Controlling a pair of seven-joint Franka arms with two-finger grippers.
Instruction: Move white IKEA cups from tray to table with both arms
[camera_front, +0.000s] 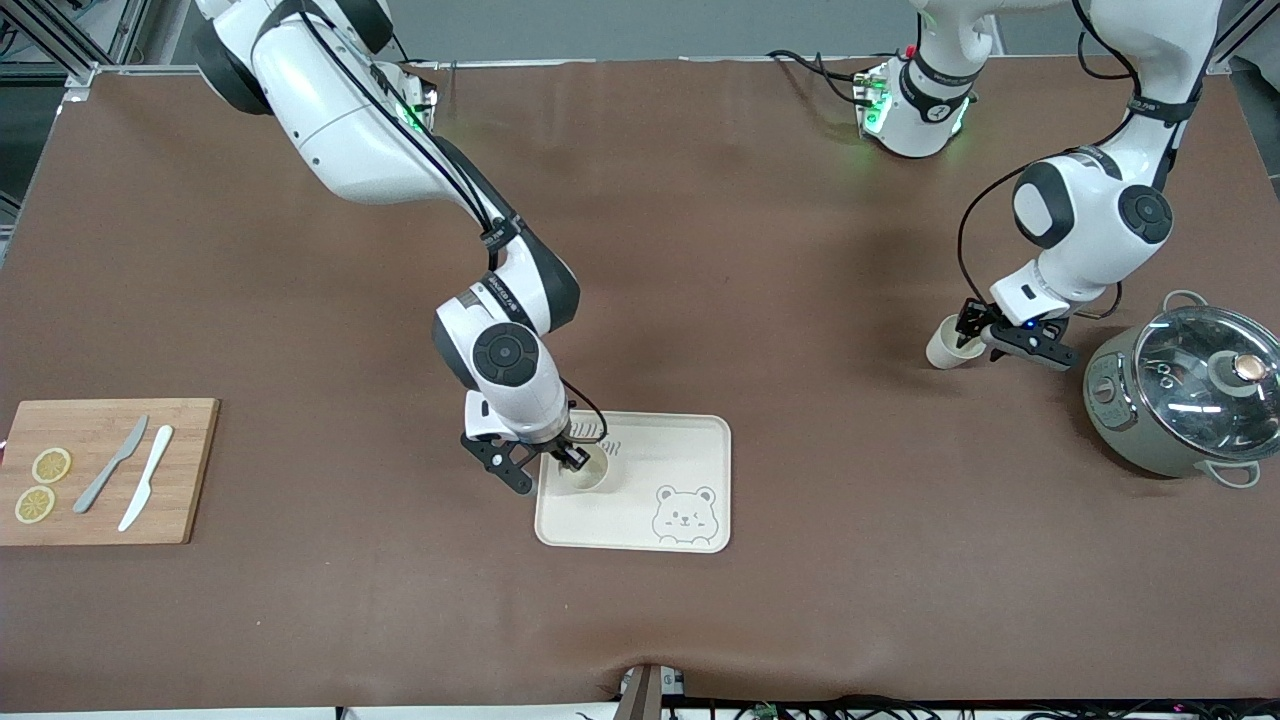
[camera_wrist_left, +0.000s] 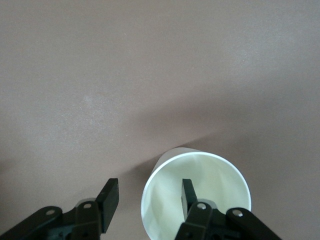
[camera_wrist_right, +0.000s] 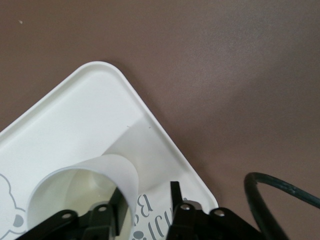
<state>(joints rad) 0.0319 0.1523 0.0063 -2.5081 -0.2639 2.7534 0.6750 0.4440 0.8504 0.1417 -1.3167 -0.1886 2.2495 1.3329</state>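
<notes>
One white cup (camera_front: 590, 476) stands upright on the cream bear-printed tray (camera_front: 680, 450), at its corner toward the right arm's end. My right gripper (camera_front: 573, 459) is open over its rim, one finger inside and one outside. In the right wrist view the cup (camera_wrist_right: 116, 170) stands on the tray (camera_wrist_right: 75, 110) and the gripper (camera_wrist_right: 146, 200) straddles its wall. The second white cup (camera_front: 944, 350) stands on the brown table toward the left arm's end. My left gripper (camera_front: 972, 328) is open astride its rim. The left wrist view shows that cup (camera_wrist_left: 205, 170) and gripper (camera_wrist_left: 147, 194), with the fingers clear of the wall.
A grey pot with a glass lid (camera_front: 1185, 390) stands close to the left gripper, at the left arm's end of the table. A wooden cutting board (camera_front: 100, 470) with two knives and lemon slices lies at the right arm's end. A black cable (camera_wrist_right: 280, 190) hangs by the right gripper.
</notes>
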